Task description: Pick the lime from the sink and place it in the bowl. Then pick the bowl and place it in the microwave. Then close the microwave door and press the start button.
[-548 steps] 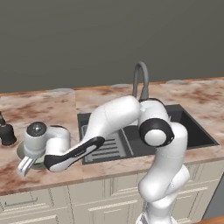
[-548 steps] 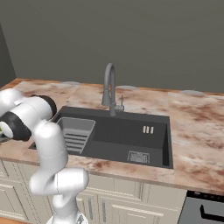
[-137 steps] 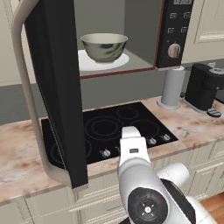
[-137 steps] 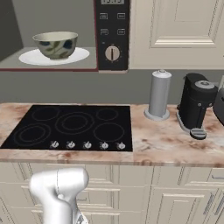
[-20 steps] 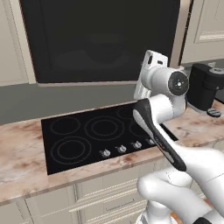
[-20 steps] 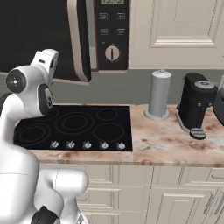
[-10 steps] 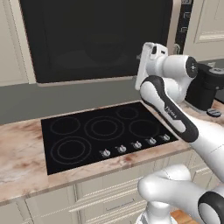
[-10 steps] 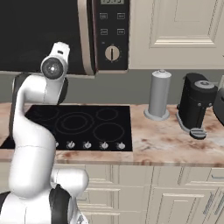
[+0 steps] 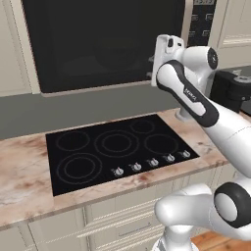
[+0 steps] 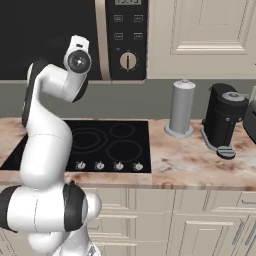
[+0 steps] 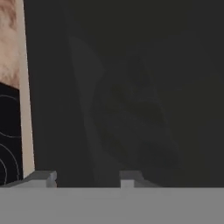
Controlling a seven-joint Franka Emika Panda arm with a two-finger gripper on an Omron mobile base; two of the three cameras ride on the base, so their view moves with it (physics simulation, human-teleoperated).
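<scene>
While the microwave door (image 9: 105, 44) sits flush against the microwave (image 10: 75, 40), the gripper (image 11: 83, 177) hovers just in front of its dark glass, holding nothing, its fingers partly apart. Judging by this, the control panel (image 10: 127, 40) with the start button lies to the gripper's right, beside the door's pinkish-beige edge

The microwave door (image 9: 98, 44) is dark, glossy glass in a smooth, satin pinkish-beige frame. The cooktop (image 9: 117, 149) below is glossy black glass with small shiny metal knobs (image 9: 151, 163). The counter (image 10: 200, 160) looks like polished, mottled pink-brown stone. The cabinets (image 10: 200, 35) are matt cream painted wood. On the right, the canister (image 10: 180, 108) is brushed grey metal and the coffee machine (image 10: 225, 120) is matt black plastic.
</scene>
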